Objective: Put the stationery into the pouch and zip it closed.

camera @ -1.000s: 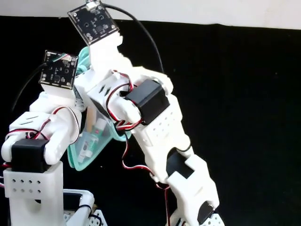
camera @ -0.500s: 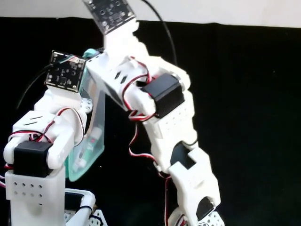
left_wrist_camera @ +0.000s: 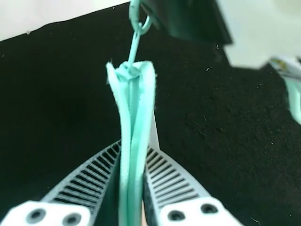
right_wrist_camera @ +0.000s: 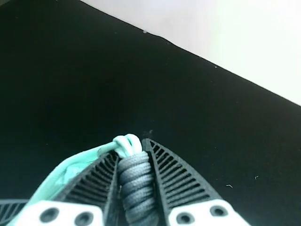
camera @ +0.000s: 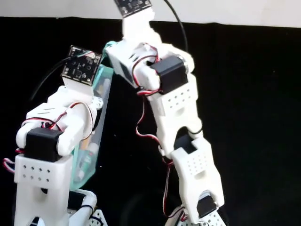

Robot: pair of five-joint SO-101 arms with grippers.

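The teal pouch (camera: 102, 94) hangs nearly upright between the two arms, and stationery (camera: 87, 157) shows through its clear side near the bottom. My left gripper (left_wrist_camera: 134, 143) is shut on the pouch's teal top edge (left_wrist_camera: 133, 122), just below the zipper slider (left_wrist_camera: 128, 70). From the slider a teal pull ring (left_wrist_camera: 139, 22) runs up to the other arm's dark gripper. My right gripper (right_wrist_camera: 131, 147) is shut on a grey braided pull cord (right_wrist_camera: 134, 181), with a teal knot (right_wrist_camera: 127, 142) at its fingertips. In the high view the right arm's wrist (camera: 136, 59) sits at the pouch's upper end.
A black cloth (camera: 244, 103) covers the table, with a pale wall strip (camera: 235, 12) along its far edge. Both arm bases (camera: 40, 188) stand close together at the near side. Open cloth lies to the right of the right arm.
Both arms have risen and shifted right, carrying the pouch up. The pouch has swung from slanted to nearly upright. The right wrist has climbed toward the top of the high view.
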